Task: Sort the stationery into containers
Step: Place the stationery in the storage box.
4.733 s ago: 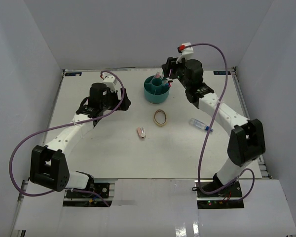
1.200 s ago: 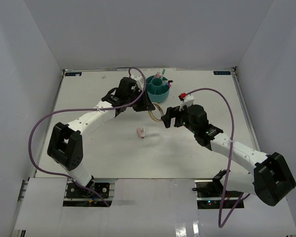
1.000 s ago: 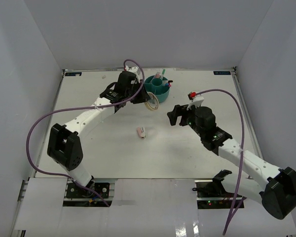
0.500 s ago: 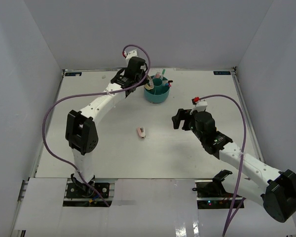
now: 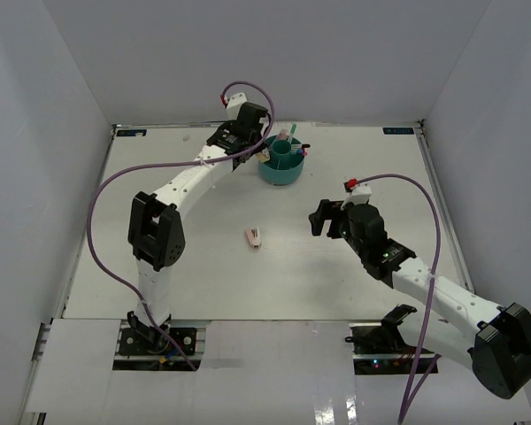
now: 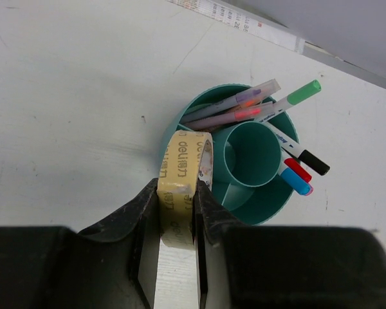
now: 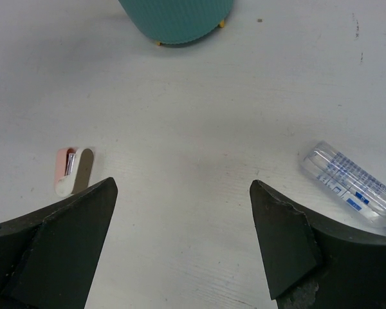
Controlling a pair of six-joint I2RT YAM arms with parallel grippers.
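My left gripper (image 6: 177, 188) is shut on a tan tape roll (image 6: 181, 161), which it holds upright over the left rim of the round teal organizer (image 6: 180, 122). In the top view, the left gripper (image 5: 264, 152) is at that organizer (image 5: 281, 170). Several pens (image 6: 235, 108) lie in the ring compartments, with green (image 6: 305, 92), black (image 6: 314, 163), red and blue caps. My right gripper (image 7: 183, 187) is open above bare table, between a small pink stapler (image 7: 71, 170) and a clear bottle (image 7: 347, 183). The stapler (image 5: 253, 237) lies mid-table.
The organizer's wall (image 7: 177, 19) shows at the top of the right wrist view. The right gripper (image 5: 323, 217) hovers right of the table's middle, and its arm hides the bottle from above. White walls enclose the table on three sides.
The left gripper has carried the tape roll from the organizer's front up to its left rim. The right gripper has moved far toward the near side, now open wider.
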